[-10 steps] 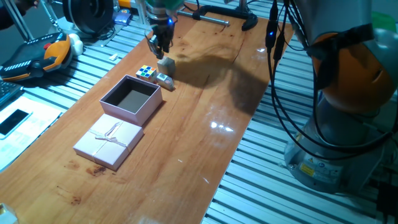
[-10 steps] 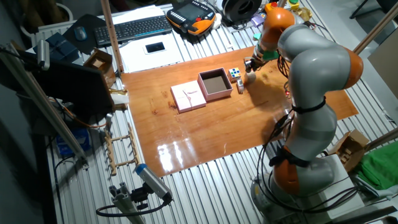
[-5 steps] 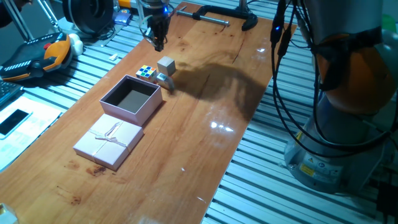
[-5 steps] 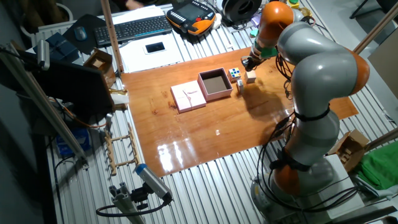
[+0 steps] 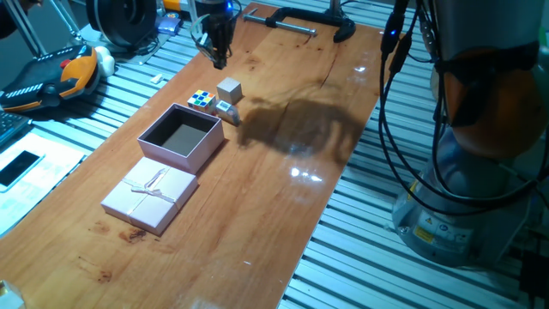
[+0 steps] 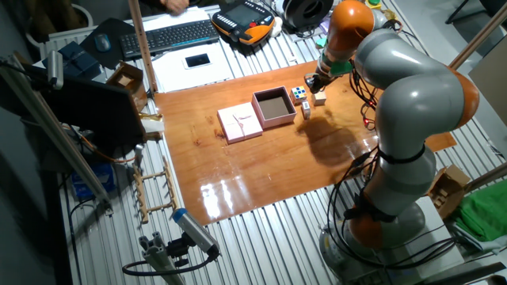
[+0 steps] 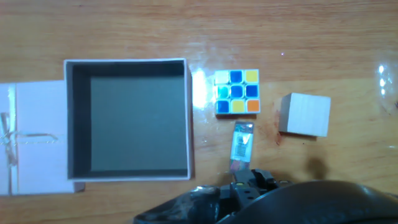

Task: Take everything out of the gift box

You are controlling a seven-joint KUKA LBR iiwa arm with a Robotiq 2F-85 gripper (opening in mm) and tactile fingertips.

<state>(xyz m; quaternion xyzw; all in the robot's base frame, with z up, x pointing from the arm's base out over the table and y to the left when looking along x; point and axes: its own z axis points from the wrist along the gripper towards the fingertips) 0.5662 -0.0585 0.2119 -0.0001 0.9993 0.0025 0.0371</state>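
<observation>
The box sits empty at centre-left of the hand view, its lid at the left edge. The puzzle cube, tan cube and whitish piece lie on the counter right of it. The gripper hangs near the top of the frame, carrying nothing (fingers look nearly pressed together), so the emptying seems done and only retreating remains.

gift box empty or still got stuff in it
Empty. The hand view shows only bare dark lining inside the gift box; its lid lies beside it.
</observation>
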